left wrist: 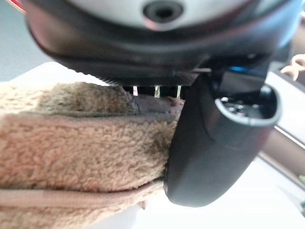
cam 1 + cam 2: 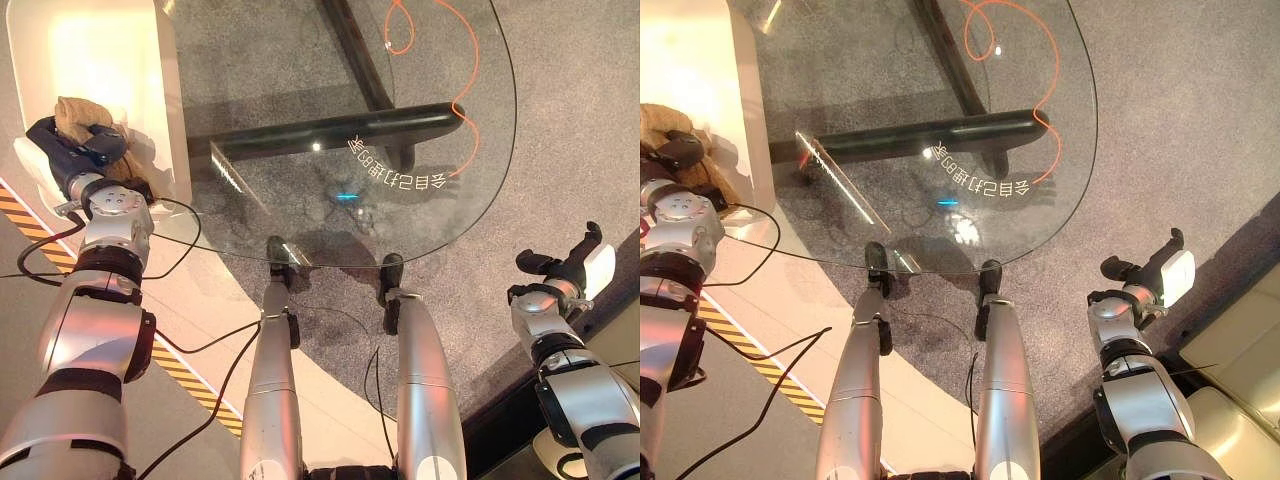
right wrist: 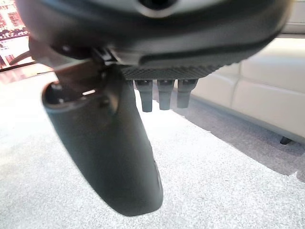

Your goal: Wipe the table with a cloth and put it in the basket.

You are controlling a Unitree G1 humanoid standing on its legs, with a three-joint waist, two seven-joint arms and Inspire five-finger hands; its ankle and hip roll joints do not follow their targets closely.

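Observation:
A tan fleece cloth [image 2: 82, 113] is bunched in my left hand [image 2: 72, 148], whose fingers curl over it while the thumb [image 1: 209, 143] presses into its pile [image 1: 71, 143]. Hand and cloth hang over the near end of the white basket [image 2: 168, 70], which stands at the left edge of the round glass table [image 2: 430, 190]. I cannot tell whether the cloth touches the basket's floor. My right hand [image 2: 560, 268] hangs off the table's right side above the grey carpet, fingers relaxed and holding nothing; its thumb [image 3: 109, 143] stands clear.
A black frame [image 2: 330, 135] shows through the glass, and a thin orange line is printed on it. Yellow-and-black tape [image 2: 185, 375] runs along the floor at the left. A cream sofa [image 2: 1240, 340] stands at the lower right.

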